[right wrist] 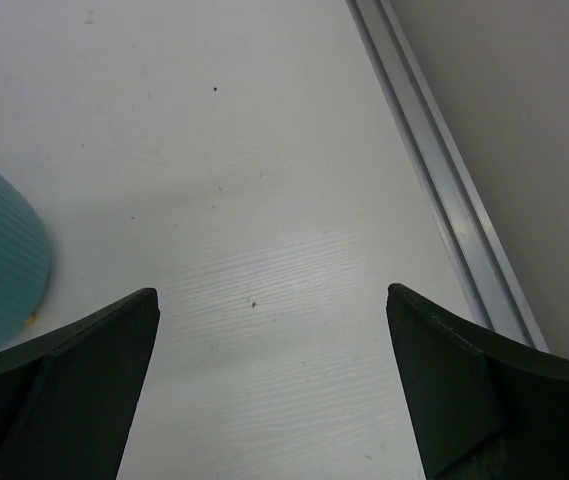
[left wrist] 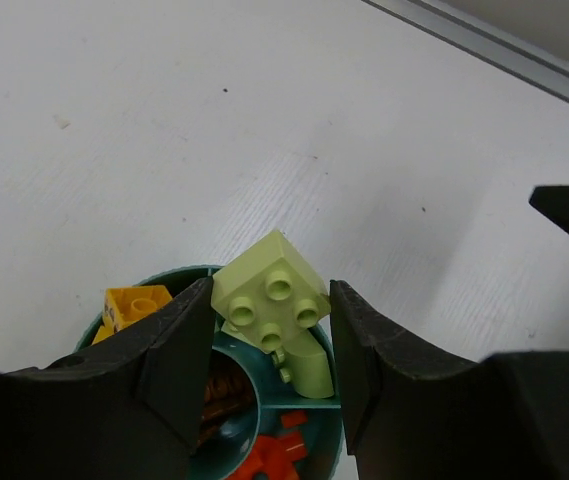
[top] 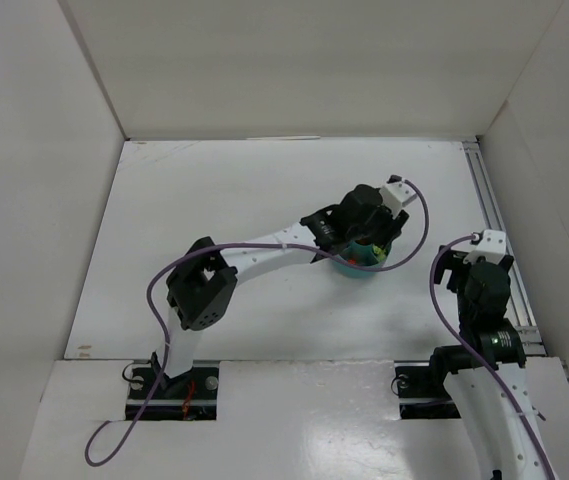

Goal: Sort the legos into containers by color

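Note:
My left gripper (left wrist: 271,330) (top: 366,246) hangs over the teal bowl (left wrist: 177,273) (top: 356,268). Its jaws touch both sides of a lime green brick (left wrist: 269,292), which sits tilted, studs towards the camera, above a second lime green piece (left wrist: 312,362) in the bowl's far compartment. A yellow brick (left wrist: 134,304) lies in the left compartment, orange bricks (left wrist: 276,456) in the near right one, and brown bricks (left wrist: 226,393) in the central cup. My right gripper (right wrist: 274,335) (top: 461,262) is wide open and empty over bare table, right of the bowl (right wrist: 4,262).
An aluminium rail (right wrist: 434,160) (top: 489,215) runs along the table's right edge, close to my right gripper. White walls enclose the table at the back and on both sides. My left arm and its purple cable (top: 264,250) stretch across the table's middle.

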{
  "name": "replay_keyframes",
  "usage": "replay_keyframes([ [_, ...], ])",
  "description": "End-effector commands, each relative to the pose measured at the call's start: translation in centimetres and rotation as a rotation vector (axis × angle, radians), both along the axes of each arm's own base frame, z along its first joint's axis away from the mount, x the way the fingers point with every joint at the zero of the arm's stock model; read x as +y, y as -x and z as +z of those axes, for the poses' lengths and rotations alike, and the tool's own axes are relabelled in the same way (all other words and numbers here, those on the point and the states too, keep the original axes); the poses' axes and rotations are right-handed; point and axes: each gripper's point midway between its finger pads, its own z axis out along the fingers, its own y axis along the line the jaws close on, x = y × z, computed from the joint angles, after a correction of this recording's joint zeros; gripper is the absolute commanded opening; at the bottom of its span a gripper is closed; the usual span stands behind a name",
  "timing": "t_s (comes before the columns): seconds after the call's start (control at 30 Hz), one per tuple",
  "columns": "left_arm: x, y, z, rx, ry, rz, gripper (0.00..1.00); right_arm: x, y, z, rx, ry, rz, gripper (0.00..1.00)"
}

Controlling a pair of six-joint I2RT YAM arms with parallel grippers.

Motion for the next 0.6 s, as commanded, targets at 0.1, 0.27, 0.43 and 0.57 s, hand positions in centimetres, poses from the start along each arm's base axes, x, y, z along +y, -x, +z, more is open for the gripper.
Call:
replay_keyframes([
  [0.1, -1.4, 1.1, -0.1, -0.144, -0.017, -0.275, 0.25, 0.3, -1.0, 1.5, -0.046, 0.01, 0.028, 1.0],
  [0.27, -1.1, 1.6, -0.2, -0.16, -0.016, -0.381, 0.25, 0.6, -1.3, 1.1, -0.036, 0.013, 0.049, 1.0],
  [0.43, -0.8, 1.8, -2.0, -0.174, -0.063, -0.415, 0.25, 0.8, -1.6, 1.3, -0.047, 0.009, 0.059, 1.0],
  [0.57, -0.4, 1.7, -2.9, -0.171, -0.102, -0.42, 0.26, 0.8, -1.6, 0.9, -0.035, 0.018, 0.061, 1.0],
])
